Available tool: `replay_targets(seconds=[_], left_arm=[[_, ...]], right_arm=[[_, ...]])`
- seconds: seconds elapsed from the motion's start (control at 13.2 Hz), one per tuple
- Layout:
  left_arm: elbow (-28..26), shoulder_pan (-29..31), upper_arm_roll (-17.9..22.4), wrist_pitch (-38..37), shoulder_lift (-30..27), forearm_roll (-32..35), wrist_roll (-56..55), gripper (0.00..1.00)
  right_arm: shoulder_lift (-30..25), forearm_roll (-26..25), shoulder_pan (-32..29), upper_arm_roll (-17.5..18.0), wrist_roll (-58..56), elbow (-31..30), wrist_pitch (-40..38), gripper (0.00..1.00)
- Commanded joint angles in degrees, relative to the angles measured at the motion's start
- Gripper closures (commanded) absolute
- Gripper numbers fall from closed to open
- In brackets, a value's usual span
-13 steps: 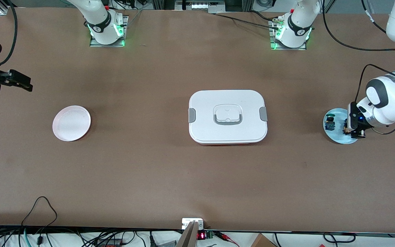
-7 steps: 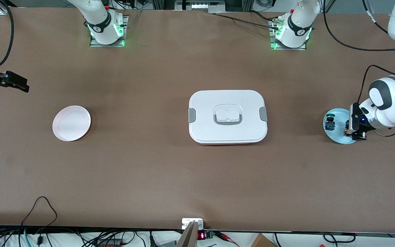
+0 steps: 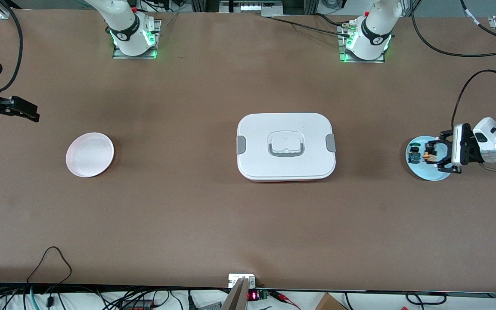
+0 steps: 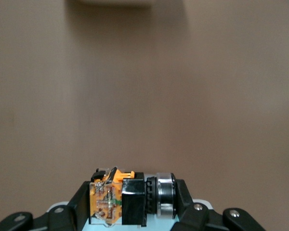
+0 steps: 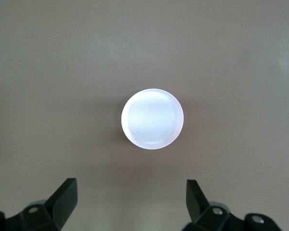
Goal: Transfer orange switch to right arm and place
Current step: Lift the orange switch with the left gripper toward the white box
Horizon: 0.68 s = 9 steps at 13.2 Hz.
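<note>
The orange switch [image 3: 428, 157] hangs just above the pale blue plate [image 3: 434, 173] at the left arm's end of the table. My left gripper [image 3: 429, 155] is shut on it, pointing mostly down. In the left wrist view the switch [image 4: 127, 197] sits crosswise between the fingers, with its orange block at one end and a silver ring at the other. My right gripper [image 3: 32, 113] hovers open and empty over the table's edge at the right arm's end. In the right wrist view the right gripper [image 5: 131, 197] looks down on the pale pink plate [image 5: 152, 119].
A second switch with a blue body and green cap [image 3: 412, 154] lies on the blue plate. A white lidded box [image 3: 286, 146] stands mid-table. The pink plate [image 3: 89, 154] sits toward the right arm's end. Cables hang along the edge nearest the front camera.
My left gripper has risen off the blue plate with the orange switch and tilted a little from pointing straight down. The right gripper shifted slightly.
</note>
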Motion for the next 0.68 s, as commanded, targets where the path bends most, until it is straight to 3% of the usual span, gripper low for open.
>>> replay_targets(seconds=[0.0, 0.3, 0.6], left_arm=[[3.09, -0.54, -3.24, -9.18, 1.19, -12.57, 0.8, 1.0], [2.48, -1.08, -10.44, -16.41, 2.94, -32.78, -1.65, 1.0], [1.78, -1.08, -20.45, -15.19, 2.42, -46.69, -8.16, 1.0]], right_arm=[[-0.18, -0.28, -0.09, 0.35, 0.3, 0.03, 0.52, 0.0], [-0.09, -0.1, -0.09, 0.35, 0.3, 0.03, 0.61, 0.0], [-0.09, -0.1, 0.09, 0.35, 0.13, -0.06, 0.08, 0.0]])
